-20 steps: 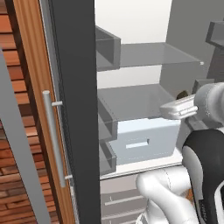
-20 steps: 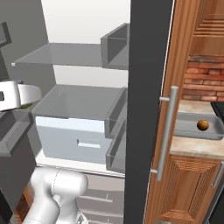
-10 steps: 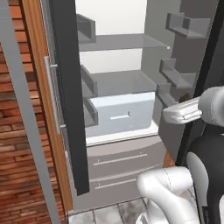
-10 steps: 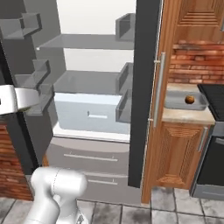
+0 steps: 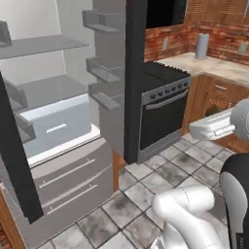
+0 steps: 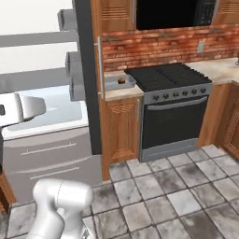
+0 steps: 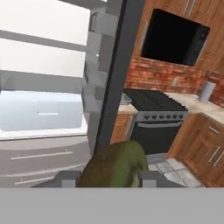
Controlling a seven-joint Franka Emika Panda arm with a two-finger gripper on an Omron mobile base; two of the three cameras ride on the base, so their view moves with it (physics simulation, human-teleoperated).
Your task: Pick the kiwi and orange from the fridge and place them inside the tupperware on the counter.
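Kitchen view swung off fridge (image 5: 63, 126) twd stove; gripper (image 7: 109, 178) w/ kiwi (image 7: 114, 166).

White glossy arm (image 5: 187, 206) — rounded links, dark joints; grey fingertips (image 7: 148, 178).

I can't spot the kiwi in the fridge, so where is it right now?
The kiwi sits low in the hand view, held between the fingertips of the gripper, out in front of the open fridge.

Open fridge (image 6: 51, 107) door edge (image 6: 86, 74) stands between interior and counter (image 6: 116, 91); floor ahead open.
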